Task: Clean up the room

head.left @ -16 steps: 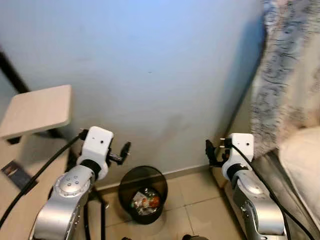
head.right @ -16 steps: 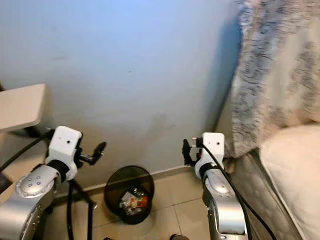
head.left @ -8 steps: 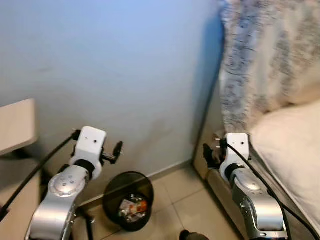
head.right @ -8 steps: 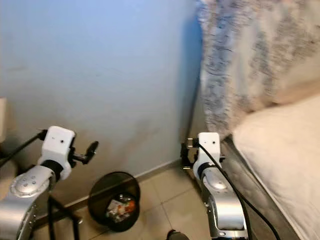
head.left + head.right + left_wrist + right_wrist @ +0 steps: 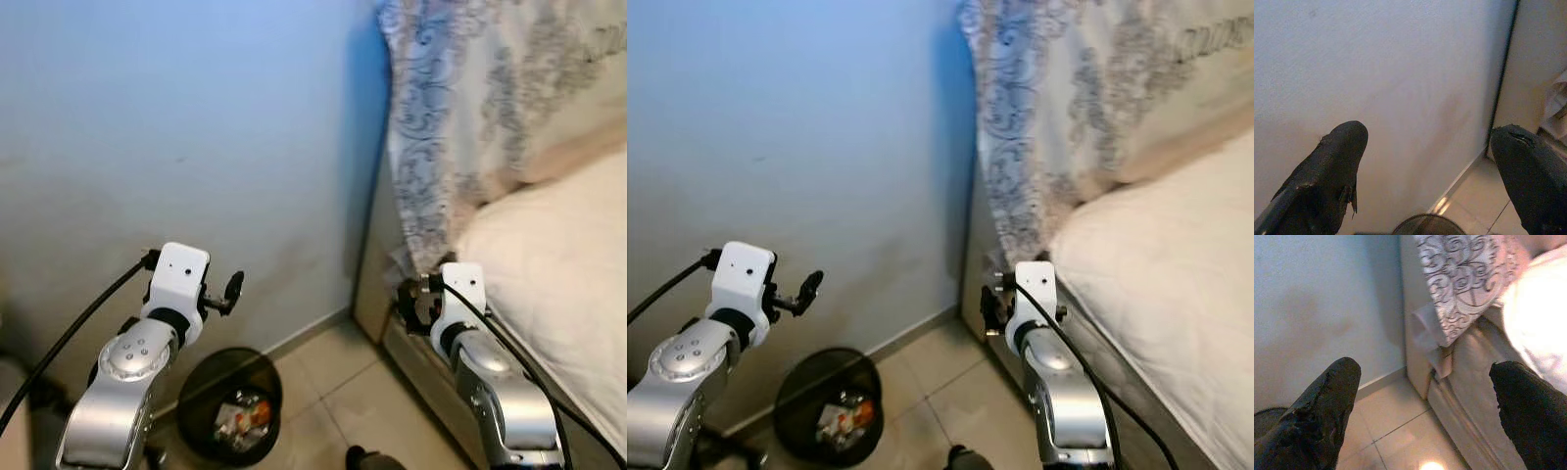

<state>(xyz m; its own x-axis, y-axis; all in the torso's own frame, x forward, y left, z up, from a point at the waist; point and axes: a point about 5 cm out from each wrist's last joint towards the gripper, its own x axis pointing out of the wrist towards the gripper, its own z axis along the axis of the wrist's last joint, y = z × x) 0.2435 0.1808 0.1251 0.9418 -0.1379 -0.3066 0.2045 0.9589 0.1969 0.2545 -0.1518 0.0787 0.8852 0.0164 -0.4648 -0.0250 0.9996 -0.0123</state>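
- The left gripper (image 5: 1430,161) hangs in the air with its two black fingers spread wide, nothing between them; the right gripper (image 5: 1425,401) is likewise wide open and empty.
- On the beige tiled floor (image 5: 343,392), below the left arm, stands a round black mesh waste bin (image 5: 229,416) with crumpled litter inside.
- Behind the bin rises a pale blue wall (image 5: 196,127).
- To the right is a bed with a cream mattress (image 5: 558,264) and a grey-patterned white cloth (image 5: 460,108) draped at its head.

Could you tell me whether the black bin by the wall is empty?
Not empty: the bin stands upright with colourful litter at its bottom.
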